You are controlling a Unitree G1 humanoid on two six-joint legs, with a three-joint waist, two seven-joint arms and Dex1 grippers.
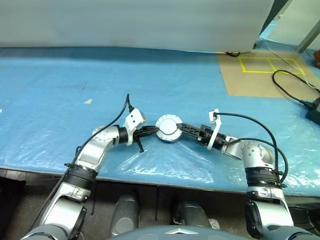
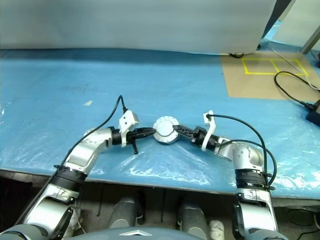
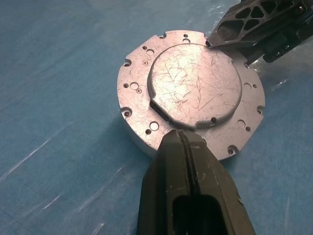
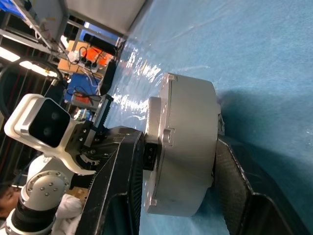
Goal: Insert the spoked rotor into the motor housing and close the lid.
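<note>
The motor housing (image 4: 188,147), a short silver-grey cylinder, is held above the blue table near its front edge. The lid (image 3: 195,88), a scratched grey disc with a raised centre, lies on top of it. The spoked rotor is hidden. My left gripper (image 1: 154,131) is shut, and its tips rest on the lid's rim from the left. My right gripper (image 1: 181,127) comes in from the right, one finger over the lid's top and the other under the housing's base, closing on the stack.
The table (image 1: 75,75) is covered with a blue sheet under crinkled clear film. A brown board (image 1: 250,80) with yellow tape lies at the back right, and a black cable (image 1: 290,92) runs across it. A white panel (image 1: 150,25) stands along the back.
</note>
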